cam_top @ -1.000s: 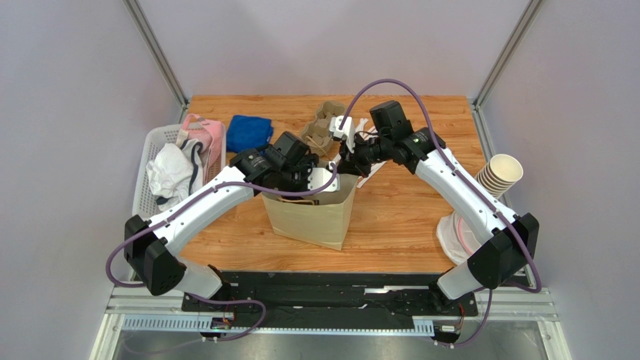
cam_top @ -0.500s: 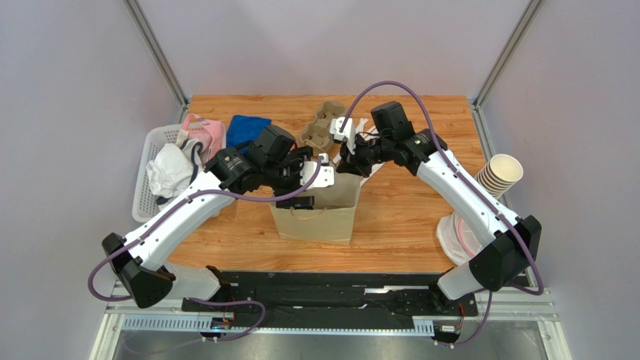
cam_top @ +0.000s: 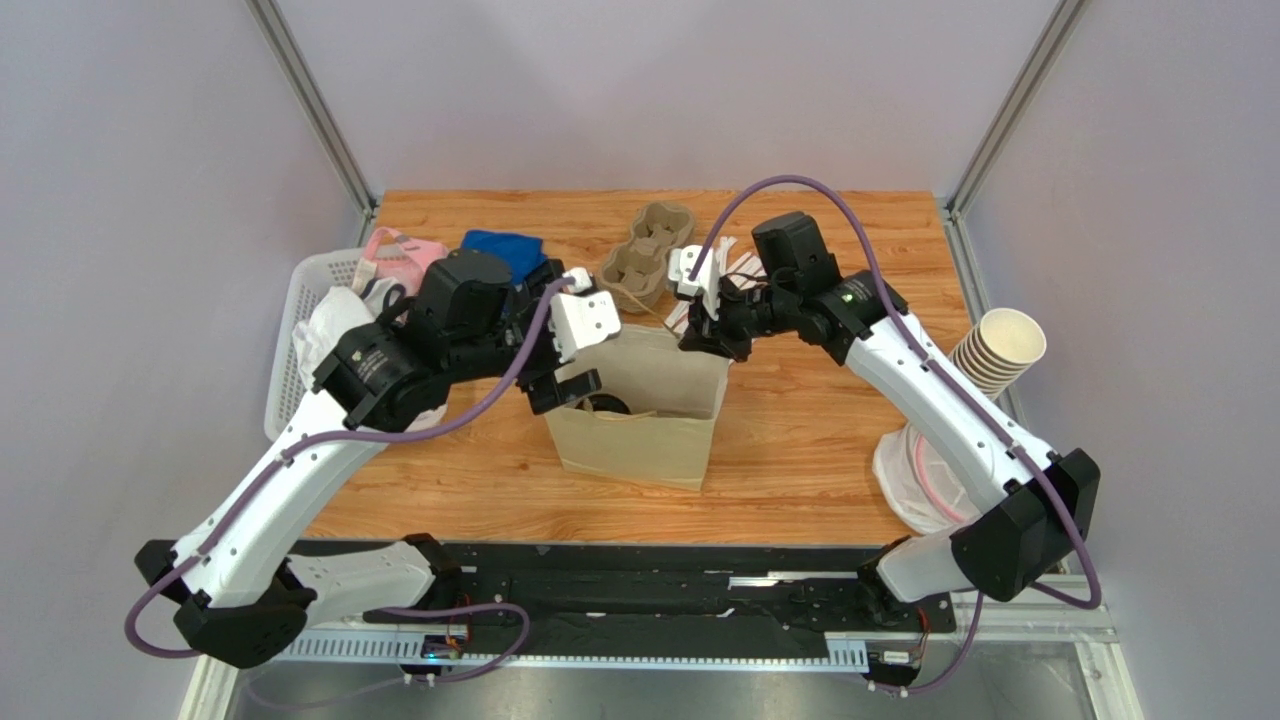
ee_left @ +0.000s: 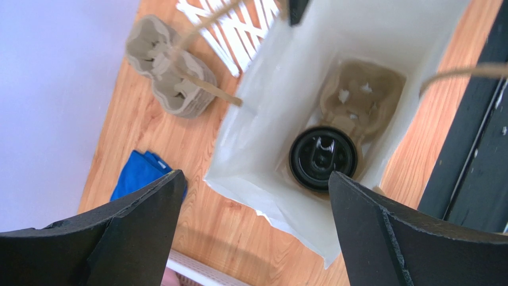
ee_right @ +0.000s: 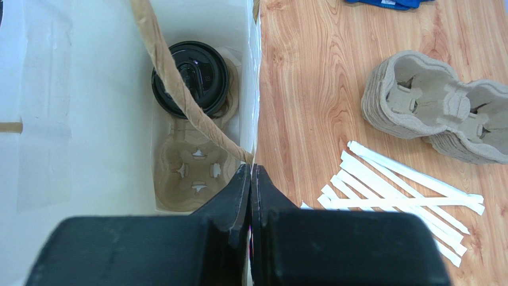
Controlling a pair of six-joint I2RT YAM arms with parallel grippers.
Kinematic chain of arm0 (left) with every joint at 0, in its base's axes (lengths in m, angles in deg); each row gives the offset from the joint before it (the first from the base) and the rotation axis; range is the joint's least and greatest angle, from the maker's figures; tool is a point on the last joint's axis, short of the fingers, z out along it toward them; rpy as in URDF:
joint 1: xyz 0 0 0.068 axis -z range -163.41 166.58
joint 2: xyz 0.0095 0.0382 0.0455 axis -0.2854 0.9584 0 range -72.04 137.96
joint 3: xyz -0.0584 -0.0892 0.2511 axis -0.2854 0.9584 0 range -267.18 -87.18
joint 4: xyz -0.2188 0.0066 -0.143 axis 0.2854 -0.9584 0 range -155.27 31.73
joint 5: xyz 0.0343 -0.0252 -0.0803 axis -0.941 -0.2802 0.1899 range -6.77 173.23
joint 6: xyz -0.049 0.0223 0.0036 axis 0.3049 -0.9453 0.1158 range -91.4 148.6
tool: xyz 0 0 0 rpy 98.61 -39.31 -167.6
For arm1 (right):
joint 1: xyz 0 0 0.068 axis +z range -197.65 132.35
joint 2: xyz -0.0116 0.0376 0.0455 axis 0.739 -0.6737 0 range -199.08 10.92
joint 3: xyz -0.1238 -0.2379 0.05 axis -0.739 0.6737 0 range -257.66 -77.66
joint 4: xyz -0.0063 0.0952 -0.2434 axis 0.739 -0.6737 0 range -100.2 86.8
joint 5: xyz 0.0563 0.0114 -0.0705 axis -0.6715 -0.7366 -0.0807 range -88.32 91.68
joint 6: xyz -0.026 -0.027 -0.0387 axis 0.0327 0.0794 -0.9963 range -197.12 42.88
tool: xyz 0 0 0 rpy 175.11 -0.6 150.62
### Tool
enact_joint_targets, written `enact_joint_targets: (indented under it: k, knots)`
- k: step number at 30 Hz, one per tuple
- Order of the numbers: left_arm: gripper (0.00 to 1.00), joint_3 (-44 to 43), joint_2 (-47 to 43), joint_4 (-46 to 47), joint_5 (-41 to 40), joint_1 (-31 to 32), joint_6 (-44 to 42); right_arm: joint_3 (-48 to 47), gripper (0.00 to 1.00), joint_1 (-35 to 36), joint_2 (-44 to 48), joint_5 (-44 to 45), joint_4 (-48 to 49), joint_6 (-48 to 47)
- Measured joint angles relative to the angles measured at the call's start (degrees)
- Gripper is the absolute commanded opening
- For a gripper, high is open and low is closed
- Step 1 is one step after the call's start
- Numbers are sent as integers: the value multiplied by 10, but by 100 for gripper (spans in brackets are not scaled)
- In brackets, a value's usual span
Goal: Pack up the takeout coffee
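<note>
Coffee (ee_left: 323, 158) in bag (cam_top: 646, 443) on wood table (cam_top: 812, 428), grey walls (cam_top: 646, 90); left gripper (cam_top: 571, 365) backed out to 9 o'clock, gaping; right gripper (ee_right: 250, 171) pinching bag rim.

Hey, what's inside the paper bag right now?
In the paper bag, the takeout coffee sits in a cardboard cup carrier; its other slot is empty. The black lid hides the cup below.

There is one takeout coffee (ee_left: 323, 158), one paper bag (cam_top: 639, 443), one carrier tray (ee_right: 194, 170) inside it, one stack of trays (ee_right: 435, 113), one blue cloth (cam_top: 496, 248) and one basket (cam_top: 289, 375).
</note>
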Motion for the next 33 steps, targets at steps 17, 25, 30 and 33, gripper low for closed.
enact_joint_targets:
  k: [17, 25, 30, 33]
  knots:
    - [99, -158, 61, 46, -70, -187, 205, -202, 61, -118, -52, 33, 17, 262]
    - [99, -177, 132, 31, -63, -310, 288, -295, 42, -146, -245, 247, 37, 381]
    - [98, -172, 153, 6, -61, -349, 306, -412, 41, -150, -422, 323, 16, 416]
    - [98, -159, 153, -4, -61, -351, 305, -449, 41, -154, -483, 342, 7, 430]
